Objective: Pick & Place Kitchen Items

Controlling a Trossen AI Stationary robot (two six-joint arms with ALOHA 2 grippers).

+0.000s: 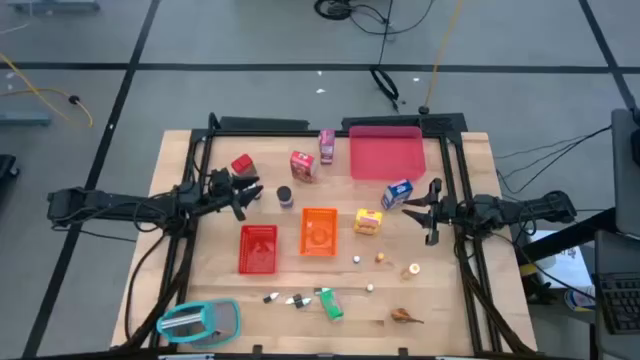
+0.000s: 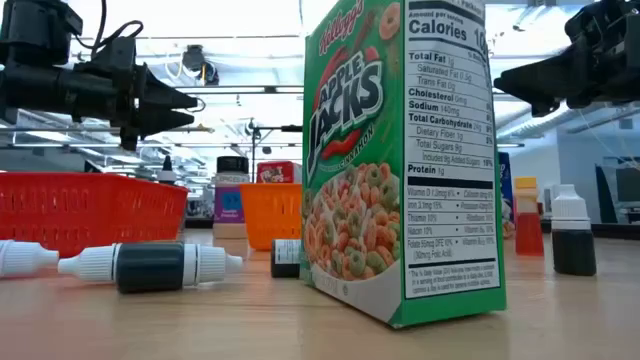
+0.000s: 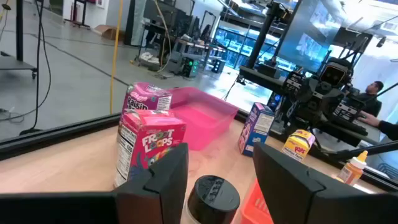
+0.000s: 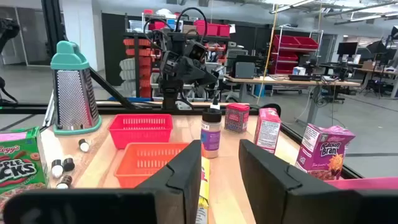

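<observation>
Spanning the middle of the high view, the wooden bench [image 1: 190, 300] carries everything. At its upper centre lies the flat pink tray [image 1: 386, 153]; lower, at mid-frame, sit the red bin [image 1: 258, 248] and orange bin [image 1: 319, 231].

The left gripper [image 1: 246, 194] hovers at centre left, fingers spread and empty; its wrist view shows the dark can [image 3: 213, 198] just beyond the gap and the Froot Loops carton [image 3: 150, 149] beside it, print the overhead view cannot resolve. The right gripper [image 1: 420, 210] hovers at centre right, fingers apart, holding nothing, near the blue carton [image 1: 397, 192] and yellow carton [image 1: 369, 221].

The low view gives the green Apple Jacks box [image 2: 405, 160] its name, filling the centre of the frame; from above it is a small green shape [image 1: 329, 303] at lower centre. The right wrist view shows the teal-topped grater [image 4: 73, 90] upright at upper left. Tiny bottles [image 2: 150, 266] lie on their sides at the low view's lower left.
</observation>
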